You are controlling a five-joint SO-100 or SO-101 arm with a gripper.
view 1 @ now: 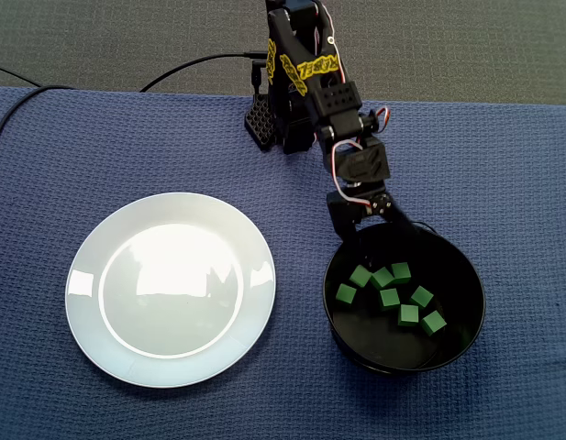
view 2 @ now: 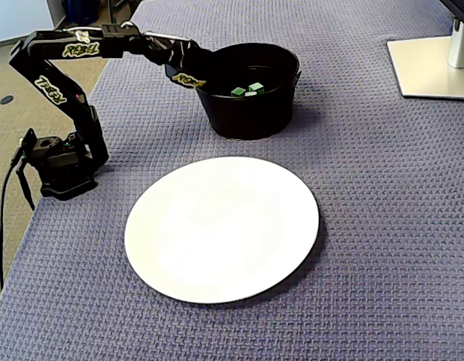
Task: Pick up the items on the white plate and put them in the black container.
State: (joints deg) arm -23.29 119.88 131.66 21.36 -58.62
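Observation:
The white plate (view 1: 170, 289) (view 2: 222, 228) lies on the blue cloth with nothing on it. To its right in a fixed view stands the black container (view 1: 374, 359), a round bowl (view 2: 250, 113) holding several small green cubes (view 1: 390, 297) (view 2: 247, 89). My gripper (view 1: 379, 240) (view 2: 198, 75) hangs over the bowl's rim on the side nearest the arm base. Its jaws look spread apart and nothing shows between them.
The arm's base (view 1: 292, 92) (view 2: 62, 162) sits at the cloth's edge with a black cable (view 1: 191, 66) running off it. A white monitor stand (view 2: 431, 64) occupies one far corner. Blue woven cloth (view 1: 81, 147) covers the table.

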